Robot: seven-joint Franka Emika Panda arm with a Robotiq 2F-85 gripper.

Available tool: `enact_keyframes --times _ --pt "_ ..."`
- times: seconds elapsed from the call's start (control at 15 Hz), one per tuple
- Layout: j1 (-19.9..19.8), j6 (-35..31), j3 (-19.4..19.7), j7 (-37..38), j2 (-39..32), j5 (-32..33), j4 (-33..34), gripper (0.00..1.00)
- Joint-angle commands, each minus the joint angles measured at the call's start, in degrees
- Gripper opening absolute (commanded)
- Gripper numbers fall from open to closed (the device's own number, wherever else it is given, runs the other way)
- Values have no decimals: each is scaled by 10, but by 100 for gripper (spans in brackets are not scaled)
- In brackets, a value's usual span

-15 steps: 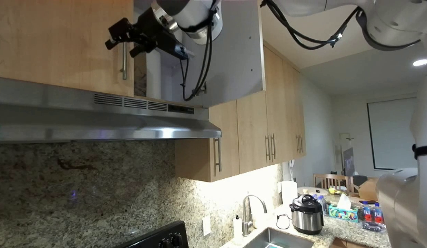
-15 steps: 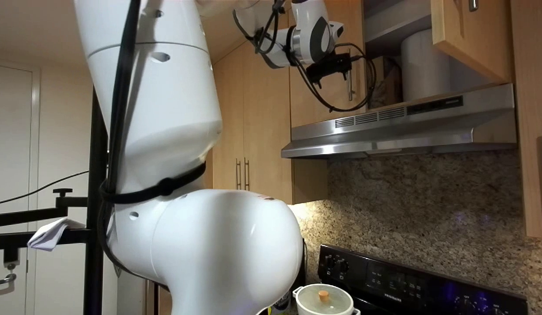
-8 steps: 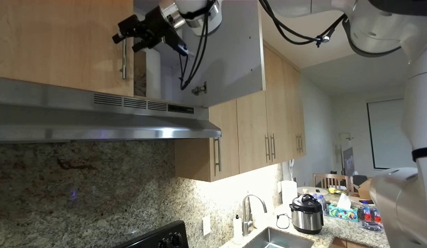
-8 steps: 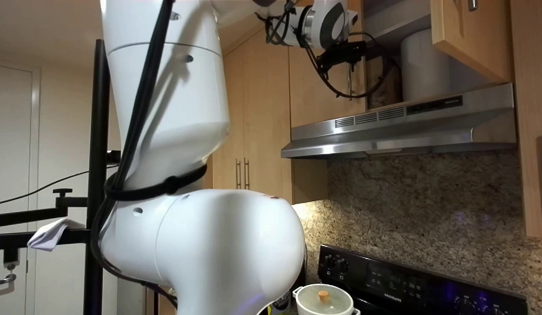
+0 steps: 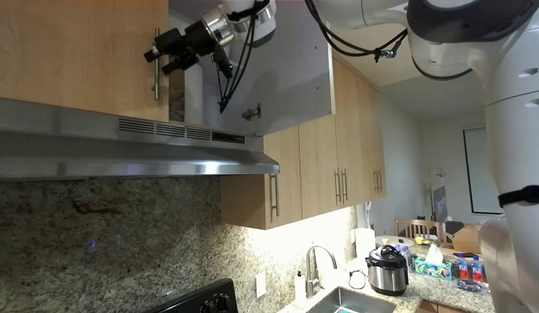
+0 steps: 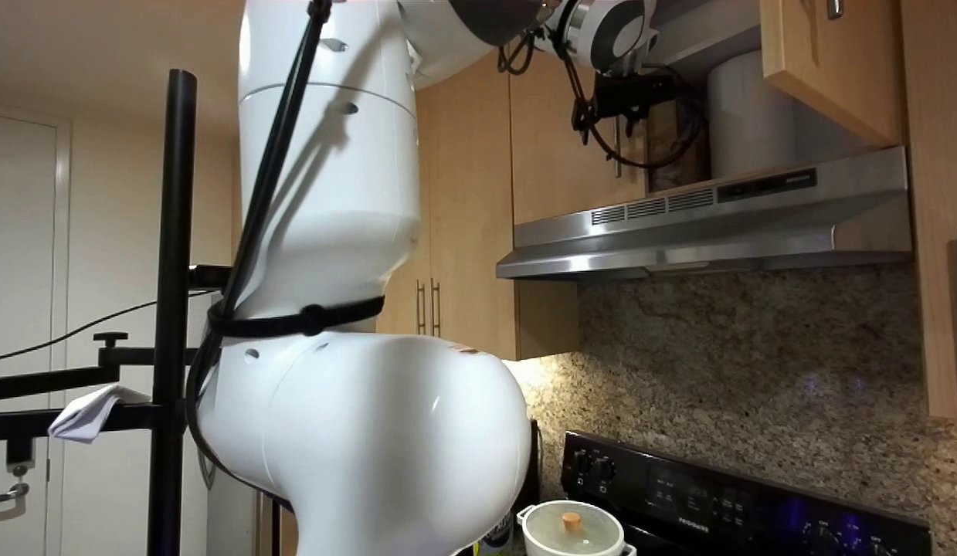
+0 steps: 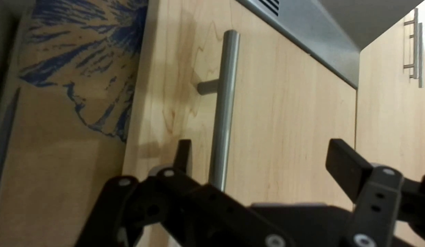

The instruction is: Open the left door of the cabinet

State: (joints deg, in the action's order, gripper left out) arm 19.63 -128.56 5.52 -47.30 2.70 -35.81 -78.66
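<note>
The left door (image 5: 78, 56), a flat honey-wood panel, stands closed in the cabinet (image 6: 706, 50) above the hood. It also shows in an exterior view (image 6: 559, 154) and the wrist view (image 7: 284, 113). Its vertical metal bar handle (image 7: 226, 103) is near the door's free edge; it also shows in both exterior views (image 5: 157, 80) (image 6: 617, 150). My gripper (image 7: 260, 154) is open and empty in front of the door. In the wrist view the handle appears between the fingers, nearer the left finger, its lower end hidden. I cannot tell whether the fingers reach past it. The gripper (image 5: 159, 62) overlaps the handle.
The cabinet's other door (image 5: 291, 74) stands open, grey-white face showing. Inside are a white cylinder (image 6: 748, 116) and a cardboard box with blue print (image 7: 82, 68). The steel range hood (image 6: 710, 224) runs directly below. Taller wood cabinets (image 6: 470, 193) stand beside.
My gripper has moved closer to the cabinet and turned a little, its fingers coming up to the handle. The arm has swung along with it. The doors have not moved.
</note>
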Motion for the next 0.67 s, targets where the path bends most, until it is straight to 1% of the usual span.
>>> enact_keyframes --times 0.0,0.27,0.53,0.6 --pt "-12 58 10 -37 -47 -34 68 100" --pt "-12 92 15 -41 -82 -40 116 100" --pt "-5 110 9 -21 -114 -24 156 100" --pt "-2 106 9 -15 -120 -15 161 100"
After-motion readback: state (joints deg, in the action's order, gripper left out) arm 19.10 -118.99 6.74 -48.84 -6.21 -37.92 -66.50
